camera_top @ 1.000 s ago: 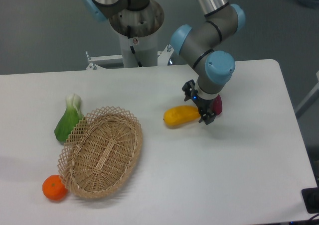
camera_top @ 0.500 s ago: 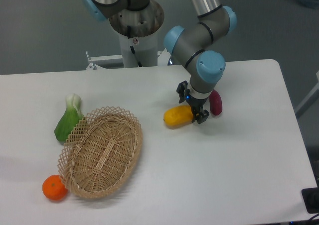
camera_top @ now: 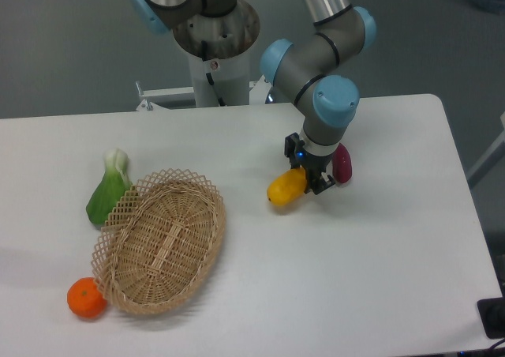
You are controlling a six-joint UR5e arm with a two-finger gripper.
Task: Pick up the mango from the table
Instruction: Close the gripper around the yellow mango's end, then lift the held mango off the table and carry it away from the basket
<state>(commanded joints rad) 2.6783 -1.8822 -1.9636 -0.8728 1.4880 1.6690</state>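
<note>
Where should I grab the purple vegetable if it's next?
Take the purple vegetable across its narrow middle, coming from above. It lies flat on the table, long axis running front to back. The end effector holding the mango crowds its left side.

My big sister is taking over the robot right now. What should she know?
Pincer: shut on the right end of the mango, which is tilted with that end raised.
Mango: near the middle of the table, just left of the small purple vegetable. Whether its low end is off the tabletop cannot be told.
Elsewhere: wicker basket at left, leafy green vegetable beside its upper-left rim, orange by its lower-left rim.
Done: grasp made, lift apparently begun.
Left: raise the mango fully clear of the table, probably straight up to avoid bumping the purple vegetable.
</note>
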